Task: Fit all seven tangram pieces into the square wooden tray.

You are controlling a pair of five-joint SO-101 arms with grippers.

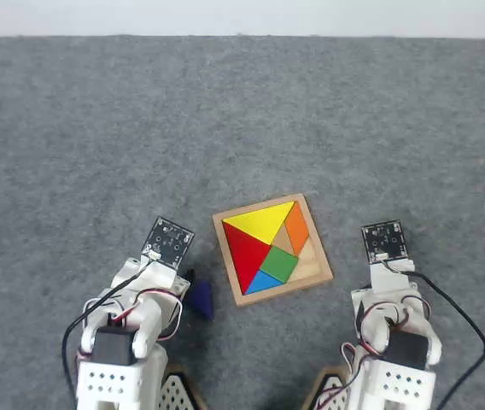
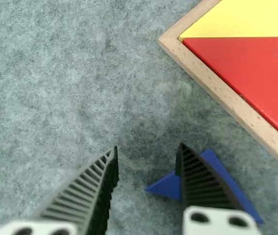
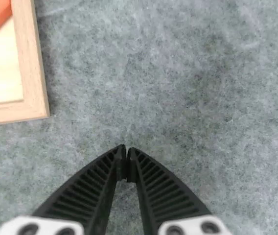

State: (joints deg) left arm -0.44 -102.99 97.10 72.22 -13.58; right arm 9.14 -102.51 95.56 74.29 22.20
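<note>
The square wooden tray lies between the two arms and holds a yellow triangle, a red triangle, an orange piece, a green square and a light blue triangle; bare wood shows at its right corner. A dark blue triangle lies on the grey mat just left of the tray. My left gripper is open beside that piece, one finger over it. My right gripper is shut and empty, on the mat right of the tray.
Grey felt mat covers the table, with wide free room behind the tray. Both arm bases stand at the near edge, with a black cable looping off the right arm.
</note>
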